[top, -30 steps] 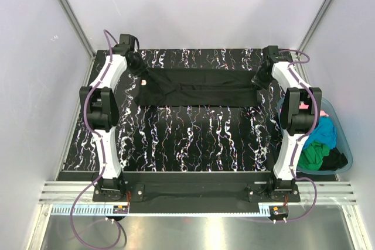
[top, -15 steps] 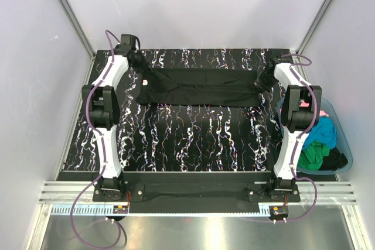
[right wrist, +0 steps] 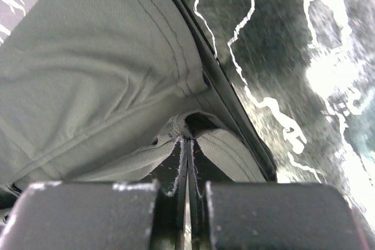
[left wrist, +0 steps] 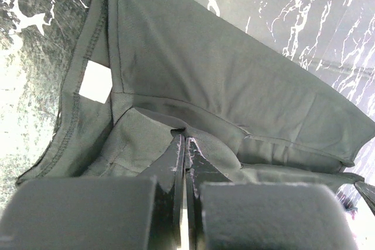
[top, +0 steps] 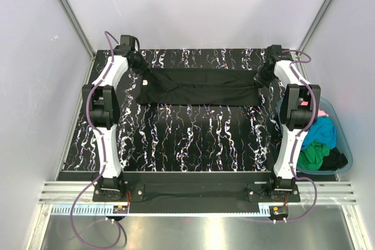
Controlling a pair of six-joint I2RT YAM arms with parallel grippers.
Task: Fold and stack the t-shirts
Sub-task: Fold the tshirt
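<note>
A large black t-shirt lies as a long folded band across the far part of the marbled table. My left gripper is shut on the shirt's left end, and a white label shows beside it. In the left wrist view the left gripper pinches a fold of the black t-shirt near the label. My right gripper is shut on the right end; in the right wrist view the right gripper bites the stitched hem of the shirt.
A translucent teal tub stands off the table's right edge, behind the right arm. It holds a turquoise shirt, a green shirt, a bit of pink cloth and some dark cloth. White walls enclose the table on three sides.
The left gripper has kept the shirt's left end in about the same place at the far left, and the white label still shows. The right gripper shifted slightly toward the far side, still holding its end.
</note>
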